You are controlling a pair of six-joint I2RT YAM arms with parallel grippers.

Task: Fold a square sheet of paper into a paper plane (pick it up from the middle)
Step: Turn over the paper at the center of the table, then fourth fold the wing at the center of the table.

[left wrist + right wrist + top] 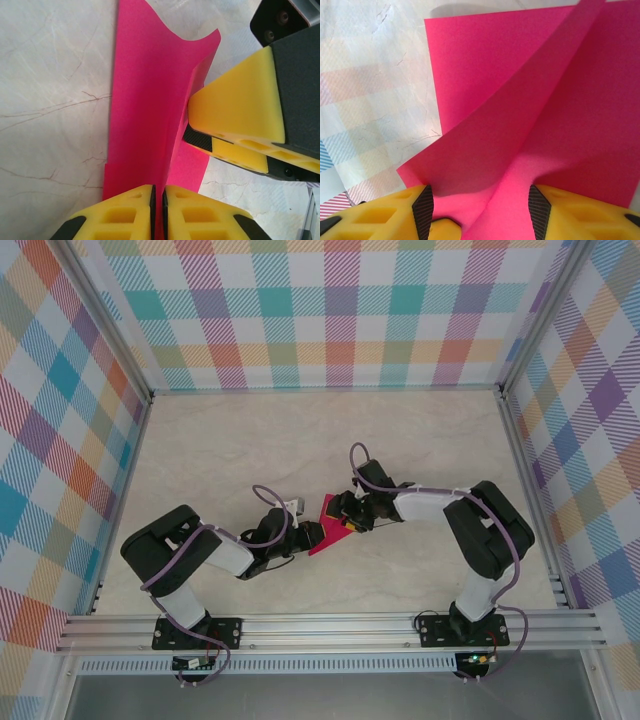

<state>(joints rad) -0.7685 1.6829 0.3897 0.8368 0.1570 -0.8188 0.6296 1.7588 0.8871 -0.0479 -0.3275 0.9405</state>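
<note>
A pale, marble-veined counter (300, 440) sits evenly lit inside pastel plaid walls (320, 310) at the back and both sides, with silver aluminium rails (330, 622) running along its near edge.

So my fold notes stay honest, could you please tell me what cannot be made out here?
- Top view: paper too small; folds unreadable.
- Left wrist: paper's near end hidden between left tool fingers.
- Right wrist: paper cut off by right edge; its raised flap hides whether right tool touches it.
</note>
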